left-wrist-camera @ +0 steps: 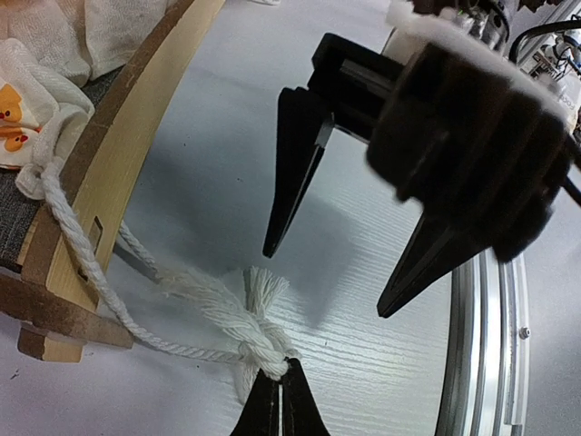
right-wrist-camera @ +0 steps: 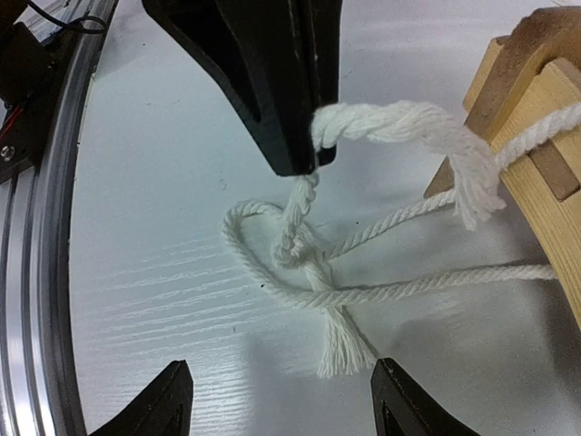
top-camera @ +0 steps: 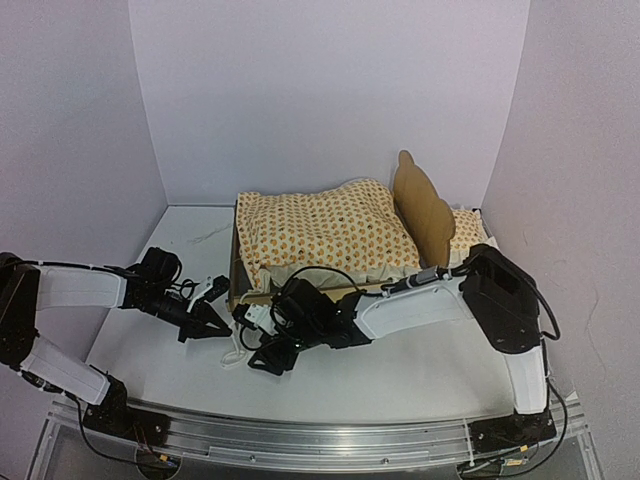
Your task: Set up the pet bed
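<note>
Left gripper sits just near-left of the pet bed, which stands centre-far with the patterned cushion already on it; the right gripper is just right of the left one. From the left wrist, my fingers are pinched shut on the white rope by the frame's corner. From the right wrist, the right jaws stand wide, holding nothing. I judge 1 loose knot is left to tighten.

The left gripper pinches the knotted white rope near the pet bed corner; the right gripper hangs open beside it.
</note>
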Available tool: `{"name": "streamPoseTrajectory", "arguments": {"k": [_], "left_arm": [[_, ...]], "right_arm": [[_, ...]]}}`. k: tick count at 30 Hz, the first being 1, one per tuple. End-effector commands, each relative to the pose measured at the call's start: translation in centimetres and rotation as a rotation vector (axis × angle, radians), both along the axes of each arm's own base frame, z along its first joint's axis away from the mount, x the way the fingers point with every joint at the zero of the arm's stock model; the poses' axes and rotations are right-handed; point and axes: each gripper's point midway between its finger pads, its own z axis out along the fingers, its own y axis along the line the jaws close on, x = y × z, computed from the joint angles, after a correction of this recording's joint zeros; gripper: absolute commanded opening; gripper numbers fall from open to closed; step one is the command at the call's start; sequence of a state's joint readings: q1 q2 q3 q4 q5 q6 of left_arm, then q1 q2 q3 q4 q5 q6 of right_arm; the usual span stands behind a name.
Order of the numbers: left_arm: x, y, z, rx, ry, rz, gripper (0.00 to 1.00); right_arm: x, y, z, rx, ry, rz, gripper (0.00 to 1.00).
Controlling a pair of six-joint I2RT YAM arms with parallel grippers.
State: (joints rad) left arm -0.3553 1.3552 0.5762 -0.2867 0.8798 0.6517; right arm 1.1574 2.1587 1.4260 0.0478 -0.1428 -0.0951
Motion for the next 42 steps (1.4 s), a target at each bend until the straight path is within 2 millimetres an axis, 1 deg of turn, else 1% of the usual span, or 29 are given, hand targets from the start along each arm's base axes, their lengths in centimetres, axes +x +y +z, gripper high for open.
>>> {"name": "streamPoseTrajectory", "arguments": {"k": [1, 3, 5, 8, 10, 14, 15, 18, 19, 20, 21, 23, 25, 28, 30, 32, 36, 37, 39, 40, 42], "left_arm": [[1.1, -0.5, 1.8, -0.026, -0.063, 0.007, 0.0], [1.1, -0.5, 1.8, -0.025, -0.064, 0.007, 0.0], [1.1, -0.5, 1.8, -0.028, -0.063, 0.005, 0.0], [1.3, -0.6, 2.0, -0.029, -0.066, 0.007, 0.0], [1.4, -0.6, 1.9, -0.025, -0.069, 0.008, 0.0], [1.6, -0.6, 2.0, -0.022, -0.073, 0.015, 0.0], [1.8, -0.6, 2.1, -0.022, -0.075, 0.02, 0.0], [2.4, -0.7, 2.6, -0.027, -0.07, 0.044, 0.0], [2.6, -0.8, 2.9, -0.031, -0.065, 0.052, 0.0], [2.9, -0.9, 3.2, -0.035, -0.062, 0.059, 0.0], [3.1, -1.0, 3.5, -0.036, -0.058, 0.066, 0.0], [3.8, -0.9, 4.4, -0.012, -0.058, 0.081, 0.0], [4.6, -0.6, 5.8, 0.021, -0.07, 0.093, 0.0], [5.3, 0.2, 8.1, 0.074, -0.107, 0.107, 0.0], [6.9, 1.5, 9.4, 0.119, -0.183, 0.162, 0.0], [8.9, 2.8, 11.8, 0.141, -0.282, 0.221, 0.0], [12.4, 4.9, 17.4, 0.199, -0.491, 0.327, 0.0], [13.1, 5.6, 18.2, 0.224, -0.537, 0.355, 0.0], [14.6, 7.8, 19.2, 0.293, -0.627, 0.415, 0.0], [15.0, 8.7, 19.6, 0.327, -0.675, 0.422, 0.0], [15.6, 9.8, 20.6, 0.382, -0.764, 0.416, 0.0]], "right_arm": [[0.4, 0.1, -2.3, -0.041, 0.035, 0.043, 0.67], [1.0, 0.1, -3.1, -0.049, 0.043, 0.034, 0.66], [1.4, 0.5, -3.6, -0.045, 0.054, 0.037, 0.65], [1.3, 0.3, -4.9, -0.075, 0.076, 0.043, 0.62], [1.3, 0.3, -5.4, -0.085, 0.076, 0.036, 0.6], [1.1, -0.6, -6.4, -0.121, 0.076, 0.034, 0.52], [1.1, -0.9, -6.6, -0.132, 0.076, 0.034, 0.47], [0.7, -1.4, -6.9, -0.15, 0.076, 0.031, 0.15], [0.7, -1.5, -6.7, -0.147, 0.081, 0.025, 0.06], [0.6, -1.5, -6.4, -0.143, 0.089, 0.013, 0.02], [0.6, -1.7, -6.0, -0.139, 0.099, -0.006, 0.0], [0.8, -2.4, -5.0, -0.133, 0.123, -0.066, 0.0], [0.8, -3.6, -4.3, -0.133, 0.166, -0.145, 0.0], [1.0, -4.8, -2.3, -0.108, 0.198, -0.224, 0.0], [1.1, -5.5, -1.2, -0.091, 0.217, -0.267, 0.0], [1.2, -6.7, -1.2, -0.095, 0.25, -0.322, 0.0], [1.7, -9.3, -1.1, -0.096, 0.313, -0.427, 0.0], [1.9, -9.8, -1.2, -0.098, 0.329, -0.448, 0.0], [2.3, -10.3, -1.3, -0.094, 0.364, -0.477, 0.0], [2.7, -10.5, -1.4, -0.092, 0.379, -0.489, 0.0], [3.4, -10.1, -1.4, -0.081, 0.394, -0.493, 0.0]]}}
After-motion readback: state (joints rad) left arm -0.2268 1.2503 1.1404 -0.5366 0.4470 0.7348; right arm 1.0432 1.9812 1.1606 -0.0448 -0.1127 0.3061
